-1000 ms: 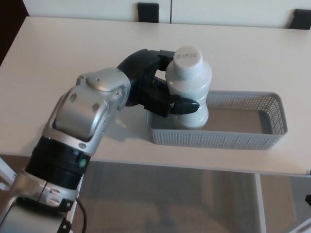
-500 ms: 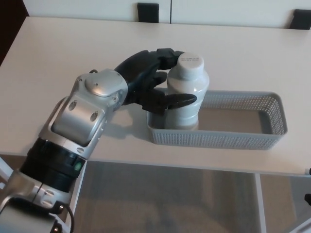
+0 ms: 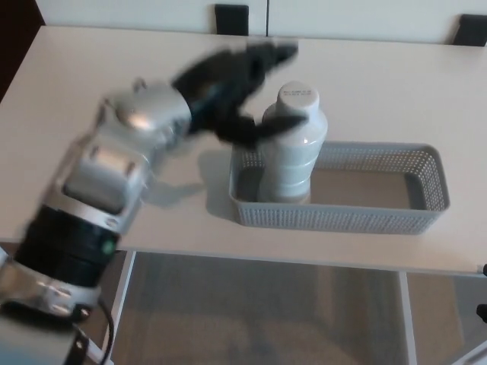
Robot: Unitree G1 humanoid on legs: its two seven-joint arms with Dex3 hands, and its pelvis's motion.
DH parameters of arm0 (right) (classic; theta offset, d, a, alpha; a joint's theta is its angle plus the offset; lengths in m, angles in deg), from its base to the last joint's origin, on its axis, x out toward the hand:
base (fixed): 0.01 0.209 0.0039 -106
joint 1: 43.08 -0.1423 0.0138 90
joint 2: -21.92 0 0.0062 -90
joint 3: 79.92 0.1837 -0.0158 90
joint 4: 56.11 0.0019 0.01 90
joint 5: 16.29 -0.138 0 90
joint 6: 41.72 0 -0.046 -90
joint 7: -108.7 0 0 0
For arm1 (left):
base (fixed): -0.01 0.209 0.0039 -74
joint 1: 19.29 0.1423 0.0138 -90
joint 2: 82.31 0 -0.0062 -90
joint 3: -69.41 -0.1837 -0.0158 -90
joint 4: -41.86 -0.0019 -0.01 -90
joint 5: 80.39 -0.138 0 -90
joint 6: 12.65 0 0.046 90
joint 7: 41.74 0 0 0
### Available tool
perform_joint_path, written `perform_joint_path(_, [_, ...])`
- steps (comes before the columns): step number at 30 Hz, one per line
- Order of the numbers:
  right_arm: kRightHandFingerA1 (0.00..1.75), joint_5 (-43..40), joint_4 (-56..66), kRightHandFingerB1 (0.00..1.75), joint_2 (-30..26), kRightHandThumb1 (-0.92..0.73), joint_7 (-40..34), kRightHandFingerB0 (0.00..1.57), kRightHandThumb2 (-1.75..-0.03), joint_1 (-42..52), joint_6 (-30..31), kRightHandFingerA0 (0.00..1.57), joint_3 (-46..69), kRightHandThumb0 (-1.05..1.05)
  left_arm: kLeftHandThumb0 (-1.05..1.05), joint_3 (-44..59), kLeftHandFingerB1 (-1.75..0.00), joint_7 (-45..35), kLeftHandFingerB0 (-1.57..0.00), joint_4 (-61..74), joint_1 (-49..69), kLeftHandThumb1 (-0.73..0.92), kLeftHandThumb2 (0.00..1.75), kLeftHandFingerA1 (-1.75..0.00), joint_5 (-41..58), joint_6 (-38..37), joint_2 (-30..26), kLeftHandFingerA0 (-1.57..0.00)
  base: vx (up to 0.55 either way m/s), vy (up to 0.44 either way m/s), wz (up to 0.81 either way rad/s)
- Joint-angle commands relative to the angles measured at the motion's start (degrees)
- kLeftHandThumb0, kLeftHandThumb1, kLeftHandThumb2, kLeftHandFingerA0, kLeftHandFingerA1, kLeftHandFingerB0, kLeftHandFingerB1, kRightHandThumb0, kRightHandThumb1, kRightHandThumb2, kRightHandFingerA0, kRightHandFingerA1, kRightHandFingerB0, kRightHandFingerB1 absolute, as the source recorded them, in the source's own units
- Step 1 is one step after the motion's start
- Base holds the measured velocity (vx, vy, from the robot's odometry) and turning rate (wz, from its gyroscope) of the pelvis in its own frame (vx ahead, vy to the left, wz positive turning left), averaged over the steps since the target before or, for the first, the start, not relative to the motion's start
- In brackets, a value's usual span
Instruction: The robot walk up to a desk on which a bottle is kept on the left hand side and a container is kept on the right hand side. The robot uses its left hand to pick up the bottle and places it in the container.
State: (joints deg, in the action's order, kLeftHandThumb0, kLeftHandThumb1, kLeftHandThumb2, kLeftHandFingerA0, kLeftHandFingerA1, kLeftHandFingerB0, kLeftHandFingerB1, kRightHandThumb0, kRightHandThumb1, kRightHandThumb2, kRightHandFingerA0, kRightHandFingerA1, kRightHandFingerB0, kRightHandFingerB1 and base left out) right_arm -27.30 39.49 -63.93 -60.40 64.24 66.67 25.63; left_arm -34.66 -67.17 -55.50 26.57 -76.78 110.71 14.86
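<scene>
White bottle point(image 3: 293, 144) stands upright in the left end of the grey mesh container point(image 3: 380, 213), on the pale table point(image 3: 396, 84). Left hand point(image 3: 232, 84) is motion-blurred, raised just left of and above the bottle's cap, silver forearm angled up from lower left. Fingers point(image 3: 270, 55) look spread and off the bottle, holding nothing, though blur makes this uncertain. Right hand not visible.
</scene>
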Motion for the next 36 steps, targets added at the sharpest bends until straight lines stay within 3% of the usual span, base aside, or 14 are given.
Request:
perform_joint_path(1, [0.48, 0.7, 0.1, 0.48, -1.4, -0.72, 0.5, 0.49, -0.60, 0.8, 0.0, 0.47, 0.0, -0.19, -0.85, 13.7, 0.00, -0.1, 0.00, 19.7, -7.8, 0.49, 0.82, 0.00, 7.2, 4.3, -4.7, 0.00, 0.00, 0.000, 0.00])
perform_joint_path(2, [0.48, 0.7, 0.2, 0.48, -1.5, -0.72, 0.6, 0.49, -0.60, 0.9, 0.0, 0.47, 0.0, -0.19, -0.85, 15.3, 0.00, 0.1, 0.00, 22.1, -8.2, 0.49, 0.82, 0.00, 8.1, 5.3, -5.1, 0.00, 0.00, 0.000, 0.00])
perform_joint_path(3, [0.47, 0.9, -0.2, 0.47, -1.3, -0.73, 0.6, 0.47, -0.61, 1.4, -0.4, 0.47, -0.2, -0.19, -0.89, 18.7, 0.00, 0.9, 0.00, 27.0, -8.6, 0.60, 0.59, 0.00, 9.5, 6.9, -6.2, 0.00, 0.00, 0.000, 0.00])
perform_joint_path(10, [0.49, 1.1, -0.9, 0.47, -0.6, -0.71, 0.4, 0.48, -0.60, 4.8, -0.8, 0.49, -0.1, -0.19, -0.89, 43.1, -0.05, 0.3, 0.00, 46.2, -2.0, 0.56, 0.57, 0.00, 17.2, 11.1, -16.1, 0.00, 0.00, 0.000, 0.00])
perform_joint_path(11, [0.50, 1.1, -0.7, 0.47, -0.7, -0.71, 0.5, 0.48, -0.60, 5.3, -0.8, 0.51, 0.0, -0.19, -0.85, 48.8, -0.04, -0.6, 0.00, 47.9, 1.9, 0.47, 0.88, 0.00, 17.6, 10.6, -17.3, 0.00, 0.00, 0.000, 0.00])
perform_joint_path(13, [0.48, 1.3, -0.7, 0.47, -1.0, -0.72, 0.8, 0.48, -0.61, 6.0, -0.8, 0.49, 0.0, -0.19, -0.85, 59.8, 0.00, -3.8, 0.00, 49.4, 10.4, 0.48, 0.82, 0.00, 18.3, 8.6, -19.3, 0.00, 0.00, 0.000, 0.00])
perform_joint_path(15, [0.48, 1.3, -0.7, 0.47, -1.0, -0.72, 0.8, 0.48, -0.61, 6.0, -0.8, 0.49, 0.0, -0.19, -0.85, 59.8, 0.00, -3.8, 0.00, 49.4, 10.4, 0.48, 0.82, 0.00, 18.3, 8.6, -19.3, 0.00, 0.00, 0.000, 0.00])
perform_joint_path(18, [0.48, 1.5, -1.8, 0.47, -1.5, -0.73, 1.1, 0.45, -0.61, 7.1, -1.3, 0.45, 0.2, -0.18, -0.83, 79.9, 0.00, -11.1, 0.00, 40.4, 32.9, 0.50, 0.81, 0.00, 20.4, 1.0, -17.0, 0.00, 0.00, 0.000, 0.00])
perform_joint_path(20, [0.47, 1.9, -2.4, 0.46, -1.8, -0.73, 1.3, 0.45, -0.61, 7.7, -1.7, 0.45, 0.2, -0.19, -0.79, 85.0, -0.02, -11.5, 0.00, 33.9, 42.9, 0.49, 0.80, 0.00, 19.6, -3.1, -13.9, 0.00, 0.00, 0.000, 0.00])
perform_joint_path(21, [0.47, 2.0, -2.7, 0.46, -2.0, -0.73, 1.3, 0.45, -0.61, 7.8, -2.0, 0.45, 0.1, -0.19, -0.79, 86.0, -0.02, -11.0, 0.00, 31.4, 45.9, 0.49, 0.80, 0.00, 18.9, -4.8, -12.8, 0.00, 0.00, 0.000, 0.00])
perform_joint_path(22, [0.46, 2.2, -2.9, 0.45, -2.0, -0.72, 1.0, 0.43, -0.61, 7.7, -2.0, 0.44, 0.2, -0.20, -0.67, 86.7, -0.18, -8.8, 0.00, 26.6, 49.8, 0.43, 0.83, -0.17, 17.1, -8.3, -11.0, 0.00, 0.00, 0.000, 0.00])
perform_joint_path(26, [0.45, 2.9, -4.0, 0.43, -2.5, -0.73, -0.1, 0.40, -0.61, 7.2, -2.5, 0.42, 0.8, -0.20, -0.68, 84.7, -0.17, -0.3, 0.00, 8.9, 58.7, 0.46, 0.84, -0.28, 11.5, -19.2, -8.3, -0.02, 0.00, 0.000, 0.02])
perform_joint_path(31, [0.46, 2.7, -5.2, 0.42, -2.7, -0.72, 0.1, 0.37, -0.61, 7.2, -3.2, 0.42, 1.4, -0.24, -0.70, 78.1, -0.19, 3.5, 0.00, -8.4, 63.5, 0.47, 0.85, -0.25, 8.4, -26.4, -9.0, 0.00, 0.00, 0.000, 0.00])
perform_joint_path(36, [0.47, 1.3, -4.7, 0.43, -2.2, -0.71, -0.1, 0.38, -0.60, 7.1, -2.6, 0.43, 2.5, -0.23, -0.86, 67.6, -0.17, 9.5, -0.09, -34.8, 66.6, 0.71, 1.03, -0.13, 5.5, -30.5, -9.2, 0.00, 0.00, 0.000, 0.03])
